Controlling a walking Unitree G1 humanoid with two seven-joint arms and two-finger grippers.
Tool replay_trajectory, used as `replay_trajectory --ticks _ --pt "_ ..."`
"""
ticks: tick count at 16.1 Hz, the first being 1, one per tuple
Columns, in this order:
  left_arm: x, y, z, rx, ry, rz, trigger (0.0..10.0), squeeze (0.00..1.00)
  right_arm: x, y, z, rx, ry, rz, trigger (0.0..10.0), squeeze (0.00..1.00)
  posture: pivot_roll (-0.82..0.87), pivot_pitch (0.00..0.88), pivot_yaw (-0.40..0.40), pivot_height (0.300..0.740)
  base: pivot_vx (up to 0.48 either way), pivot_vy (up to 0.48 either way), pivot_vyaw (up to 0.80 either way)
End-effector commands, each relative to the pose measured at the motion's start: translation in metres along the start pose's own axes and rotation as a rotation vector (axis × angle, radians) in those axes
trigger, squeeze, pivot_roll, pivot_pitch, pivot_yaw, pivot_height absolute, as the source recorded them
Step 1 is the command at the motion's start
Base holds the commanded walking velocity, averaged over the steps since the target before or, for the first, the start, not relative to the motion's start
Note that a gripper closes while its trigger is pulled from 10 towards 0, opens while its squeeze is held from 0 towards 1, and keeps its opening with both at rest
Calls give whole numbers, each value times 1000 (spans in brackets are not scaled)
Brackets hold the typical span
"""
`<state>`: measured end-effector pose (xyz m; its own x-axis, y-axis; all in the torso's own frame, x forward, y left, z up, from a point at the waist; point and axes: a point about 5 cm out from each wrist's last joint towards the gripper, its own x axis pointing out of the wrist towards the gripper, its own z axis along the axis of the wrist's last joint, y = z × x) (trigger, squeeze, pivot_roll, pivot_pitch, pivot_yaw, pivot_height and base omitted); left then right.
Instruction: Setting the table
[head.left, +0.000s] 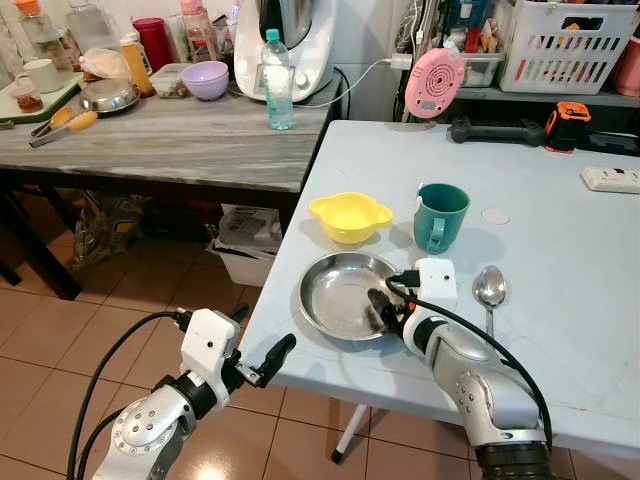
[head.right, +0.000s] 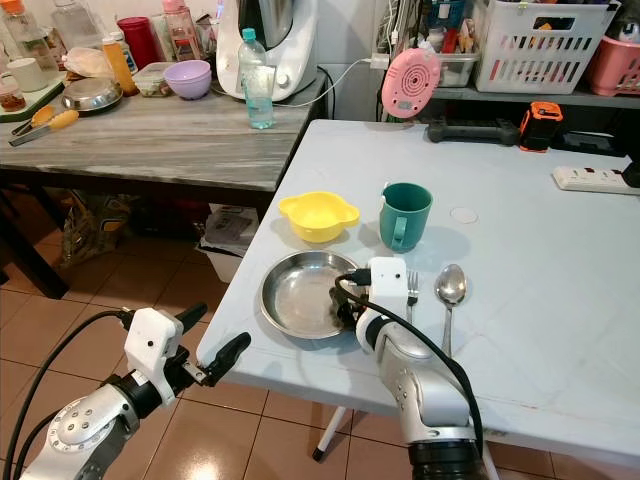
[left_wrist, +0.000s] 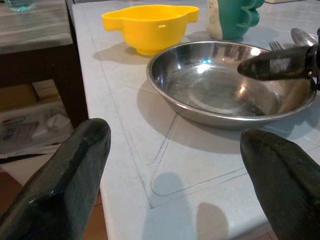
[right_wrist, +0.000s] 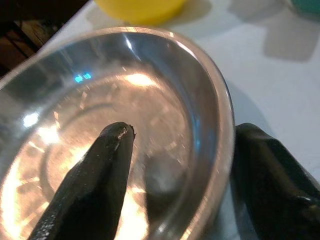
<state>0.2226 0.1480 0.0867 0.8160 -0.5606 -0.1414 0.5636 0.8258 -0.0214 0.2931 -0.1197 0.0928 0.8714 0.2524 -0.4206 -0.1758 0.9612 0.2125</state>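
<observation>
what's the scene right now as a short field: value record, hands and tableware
right hand: astride the steel plate rim, one finger inside, one outside
left hand: open, off the table's near edge
yellow bowl: behind the plate
green mug: beside the bowl
spoon: right of the plate
fork: between plate and spoon

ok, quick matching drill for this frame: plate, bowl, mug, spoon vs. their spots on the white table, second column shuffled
Things:
1. plate
2. bowl
3. mug
4. spoon

Places:
A. right of the right gripper's wrist, lying flat
B. behind the plate, left of the mug
C. near the table's front edge, one finger of the right gripper inside its rim and one outside
D. behind the spoon, right of the bowl

Pairs: 1-C, 2-B, 3-D, 4-A
</observation>
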Motion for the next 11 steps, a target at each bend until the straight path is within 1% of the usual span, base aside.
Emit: replay_trajectory --ticks 1,6,8,11 --pt "0 2 4 17 -2 0 10000 0 1 2 0 16 20 1 0 0 -27 0 51 740 0 0 0" --pt "2 3 2 6 3 -16 10000 0 1 -2 -1 46 38 -10 0 0 -32 0 52 740 0 0 0" --pt "4 2 0 -9 12 -44 10000 0 1 -4 -4 60 58 -16 0 0 -37 0 53 740 0 0 0" --pt "4 0 -1 -12 28 -81 10000 0 1 -4 -8 72 80 -15 0 0 -40 0 53 740 0 0 0"
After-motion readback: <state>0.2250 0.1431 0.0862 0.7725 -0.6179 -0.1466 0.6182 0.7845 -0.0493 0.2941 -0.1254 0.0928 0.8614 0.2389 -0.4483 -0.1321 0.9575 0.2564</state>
